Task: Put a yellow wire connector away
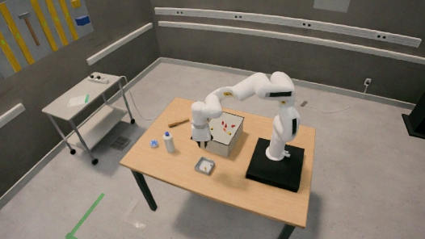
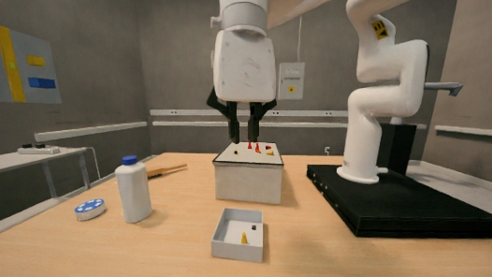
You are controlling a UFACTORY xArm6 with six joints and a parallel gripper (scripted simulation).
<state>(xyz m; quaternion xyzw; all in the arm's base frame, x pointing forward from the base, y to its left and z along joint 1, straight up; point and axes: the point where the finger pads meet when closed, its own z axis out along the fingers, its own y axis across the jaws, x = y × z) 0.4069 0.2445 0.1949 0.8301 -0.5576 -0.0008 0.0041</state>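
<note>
The tool case (image 1: 223, 137) (image 2: 249, 152) stands mid-table with its white lid on top. On the lid lie red connectors (image 2: 257, 149) and a yellow wire connector (image 2: 269, 153), also seen in the top view (image 1: 228, 132). The steel junction box (image 1: 204, 165) (image 2: 238, 233) sits in front of the case and holds one yellow connector (image 2: 243, 239) and a small dark piece (image 2: 253, 227). My gripper (image 2: 244, 139) hangs above the lid's front-left edge (image 1: 200, 142), pointing down. Its fingers stand a little apart with nothing between them.
A white bottle with a blue cap (image 2: 133, 189) and a blue-and-white disc (image 2: 89, 209) stand left of the box. A wooden-handled tool (image 1: 178, 122) lies behind them. The arm's black base (image 1: 276, 163) fills the right side. A cart (image 1: 85, 105) stands off to the left.
</note>
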